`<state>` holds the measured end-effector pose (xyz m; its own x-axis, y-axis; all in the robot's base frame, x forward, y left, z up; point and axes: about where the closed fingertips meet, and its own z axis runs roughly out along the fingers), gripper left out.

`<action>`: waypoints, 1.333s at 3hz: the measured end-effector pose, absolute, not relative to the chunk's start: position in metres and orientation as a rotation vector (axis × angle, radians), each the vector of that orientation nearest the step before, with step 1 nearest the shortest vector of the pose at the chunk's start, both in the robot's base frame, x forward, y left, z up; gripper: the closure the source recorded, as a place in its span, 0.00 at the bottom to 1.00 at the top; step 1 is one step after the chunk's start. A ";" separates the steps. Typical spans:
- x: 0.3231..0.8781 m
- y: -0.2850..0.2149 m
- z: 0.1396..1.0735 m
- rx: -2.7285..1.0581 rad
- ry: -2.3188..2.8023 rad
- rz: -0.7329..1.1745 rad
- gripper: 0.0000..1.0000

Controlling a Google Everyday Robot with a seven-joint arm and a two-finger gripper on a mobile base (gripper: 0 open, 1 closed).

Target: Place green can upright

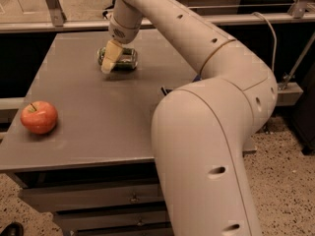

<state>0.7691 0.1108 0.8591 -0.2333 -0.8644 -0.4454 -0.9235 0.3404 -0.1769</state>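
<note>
While green can (126, 59) lies sideways, end effector (111, 57) rests against it; grip state unclear.

Grey table (98, 122), green can (126, 60) lying sideways at hand (110, 63), red apple (39, 117)

claw (111, 61) at green can (126, 59), apple (39, 117) well apart
</note>
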 end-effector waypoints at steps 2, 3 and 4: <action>0.772 0.110 0.849 -1.617 2.151 0.189 0.20; 0.768 0.113 0.849 -1.645 2.149 0.203 0.41; 0.761 0.118 0.855 -1.677 2.131 0.209 0.65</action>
<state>0.7607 0.1182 0.8551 -0.1854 -0.8924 -0.4113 -0.9553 0.2617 -0.1373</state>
